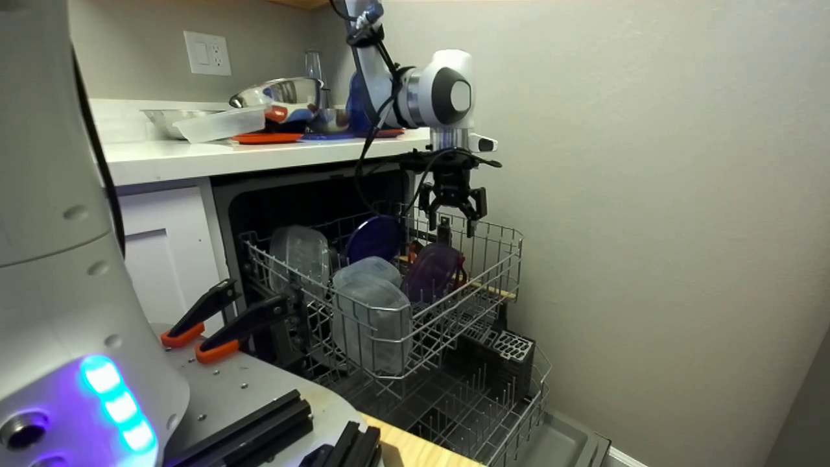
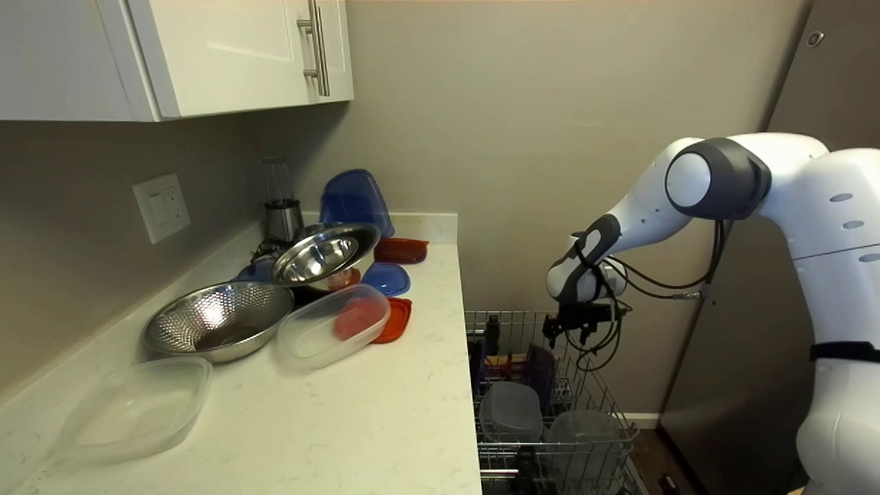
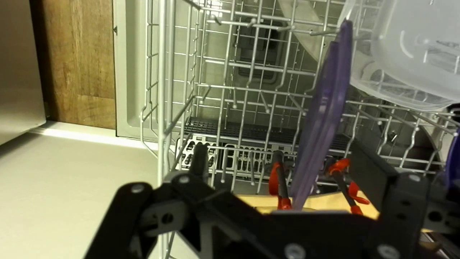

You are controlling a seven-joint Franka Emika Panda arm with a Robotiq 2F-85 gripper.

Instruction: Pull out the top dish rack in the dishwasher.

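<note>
The gripper (image 1: 452, 224) points down with its two fingers spread, over the wall side of the top dish rack (image 1: 373, 305); whether its tips touch the wire, I cannot tell. The rack stands out in front of the dishwasher (image 1: 311, 198) cavity, above the bottom rack (image 1: 467, 405), and carries clear plastic containers (image 1: 369, 318), a tilted purple lid (image 1: 431, 272) and a dark blue lid (image 1: 376, 239). Below lies the lowered door (image 1: 561, 444). Beside the rack runs a white, faintly veined countertop (image 2: 385, 419). On it, in an exterior view, are two clear tubs (image 2: 134, 405), a perforated steel colander (image 2: 185, 320), tilted steel bowls (image 2: 368, 240), red lids (image 2: 400, 251) and a small blue lid (image 2: 387, 278); a large blue lid (image 2: 354, 199) leans at the back, near a blender (image 2: 283, 216). A white wall cabinet (image 2: 254, 48) hangs above, and a switch-and-outlet plate (image 2: 161, 207) sits on the beige-grey wall (image 2: 564, 103). Across from the counter rises a tall grey panel (image 2: 749, 330), with wooden flooring (image 3: 93, 72) near it.
</note>
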